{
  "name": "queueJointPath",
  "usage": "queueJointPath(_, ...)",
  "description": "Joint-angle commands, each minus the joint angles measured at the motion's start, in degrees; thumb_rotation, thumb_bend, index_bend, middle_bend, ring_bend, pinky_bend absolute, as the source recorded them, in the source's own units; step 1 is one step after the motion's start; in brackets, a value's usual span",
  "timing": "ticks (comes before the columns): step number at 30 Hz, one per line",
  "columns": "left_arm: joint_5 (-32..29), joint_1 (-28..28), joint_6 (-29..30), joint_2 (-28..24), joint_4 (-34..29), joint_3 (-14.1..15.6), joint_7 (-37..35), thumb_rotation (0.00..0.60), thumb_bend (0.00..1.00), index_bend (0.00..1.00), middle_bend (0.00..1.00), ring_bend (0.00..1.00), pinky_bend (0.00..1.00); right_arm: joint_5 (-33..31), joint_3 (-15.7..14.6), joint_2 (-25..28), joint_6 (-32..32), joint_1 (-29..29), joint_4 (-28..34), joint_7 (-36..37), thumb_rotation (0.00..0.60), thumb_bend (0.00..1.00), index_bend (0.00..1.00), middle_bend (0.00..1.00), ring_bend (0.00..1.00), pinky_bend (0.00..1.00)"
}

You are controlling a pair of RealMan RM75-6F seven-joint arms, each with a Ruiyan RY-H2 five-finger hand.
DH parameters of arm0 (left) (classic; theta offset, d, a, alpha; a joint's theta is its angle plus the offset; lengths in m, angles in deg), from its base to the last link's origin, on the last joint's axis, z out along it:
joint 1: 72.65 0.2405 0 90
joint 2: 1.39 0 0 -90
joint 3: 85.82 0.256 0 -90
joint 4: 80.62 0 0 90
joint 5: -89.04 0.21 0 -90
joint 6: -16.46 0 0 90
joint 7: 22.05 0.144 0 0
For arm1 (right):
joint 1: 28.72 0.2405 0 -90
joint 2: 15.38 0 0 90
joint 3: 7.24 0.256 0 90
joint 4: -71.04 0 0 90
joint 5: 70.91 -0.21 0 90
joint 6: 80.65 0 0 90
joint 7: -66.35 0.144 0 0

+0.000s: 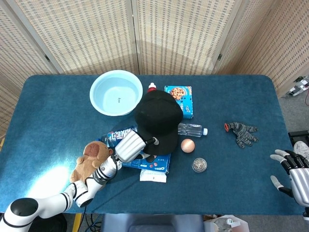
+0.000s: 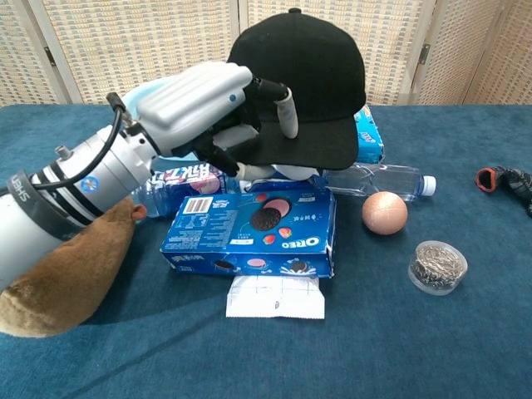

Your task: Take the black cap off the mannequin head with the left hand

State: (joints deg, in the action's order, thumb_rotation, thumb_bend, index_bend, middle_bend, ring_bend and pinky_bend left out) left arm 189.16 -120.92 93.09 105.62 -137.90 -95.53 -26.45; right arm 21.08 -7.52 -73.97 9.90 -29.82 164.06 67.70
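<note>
The black cap (image 2: 303, 75) sits on the mannequin head (image 2: 291, 172), of which only a white sliver shows under the brim. In the head view the cap (image 1: 157, 118) covers the head fully, mid-table. My left hand (image 2: 208, 108) is at the brim's left side, fingers laid over the top and thumb tucked beneath, so it grips the brim. From above, that left hand (image 1: 129, 146) lies just in front-left of the cap. My right hand (image 1: 292, 174) hangs with fingers spread and nothing in it, past the table's right front corner.
An Oreo box (image 2: 258, 233) lies below the cap, with a white packet (image 2: 274, 297) in front. A plush bear (image 2: 58, 274) sits under my left forearm. A water bottle (image 2: 378, 179), ball (image 2: 384, 213), clip tin (image 2: 438, 266), glove (image 1: 241, 133) and bowl (image 1: 116, 93) surround.
</note>
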Motion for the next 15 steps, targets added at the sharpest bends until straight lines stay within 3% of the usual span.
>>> queueJointPath(1, -0.2, -0.4, 0.9, 1.1, 1.6, 0.1, -0.5, 0.600, 0.29, 0.50, 1.00, 1.00, 1.00, -0.1, 0.0, 0.0, 0.0, 0.0, 0.1, -0.1, 0.600, 0.28, 0.30, 0.23, 0.15, 0.22)
queueJointPath(6, -0.4, -1.0, 2.8, 3.0, 4.6, -0.1, -1.4, 0.600, 0.37, 0.52, 1.00, 1.00, 1.00, -0.2, 0.2, 0.1, -0.3, 0.1, 0.3, -0.3, 0.600, 0.28, 0.30, 0.23, 0.15, 0.22)
queueJointPath(15, -1.6, -1.6, 6.2, 3.6, 5.8, -1.2, -4.5, 0.600, 0.40, 0.56, 1.00, 1.00, 1.00, -0.4, 0.5, 0.3, -0.4, 0.2, 0.4, -0.4, 0.600, 0.28, 0.30, 0.23, 0.15, 0.22)
